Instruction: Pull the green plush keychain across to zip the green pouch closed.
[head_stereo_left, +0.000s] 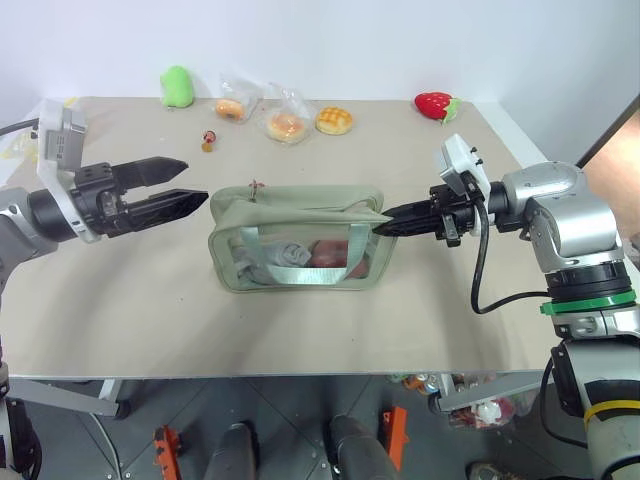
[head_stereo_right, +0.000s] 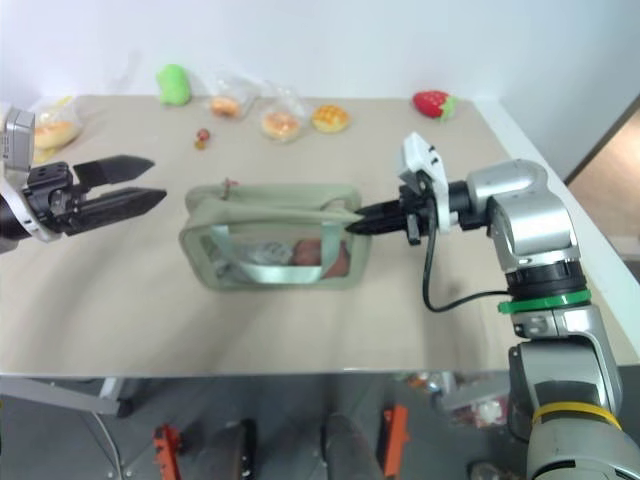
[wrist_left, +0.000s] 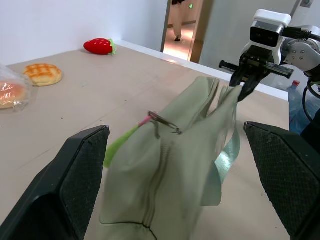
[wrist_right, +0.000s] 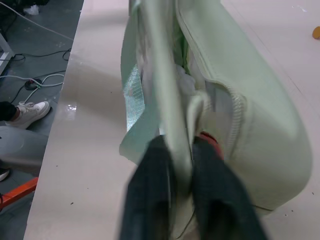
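Note:
The green pouch (head_stereo_left: 295, 240) stands on the table, clear window toward me, zipper along its top. The green plush keychain (wrist_left: 116, 146) hangs by a pinkish clasp (head_stereo_left: 257, 185) at the zipper's left end, on the pouch's far side. My left gripper (head_stereo_left: 196, 180) is open, level with that end and just left of it, with nothing between its fingers (wrist_left: 85, 175). At the pouch's right end, my right gripper (head_stereo_left: 380, 228) is shut on the fabric edge. In the right wrist view its fingers (wrist_right: 150, 170) pinch that edge.
Along the table's far edge lie a larger green plush blob (head_stereo_left: 177, 87), bagged buns (head_stereo_left: 285, 125), a loose bun (head_stereo_left: 334, 120) and a red strawberry toy (head_stereo_left: 434, 104). A small red item (head_stereo_left: 208, 140) sits behind the pouch. The table's front edge (head_stereo_left: 300, 372) is close.

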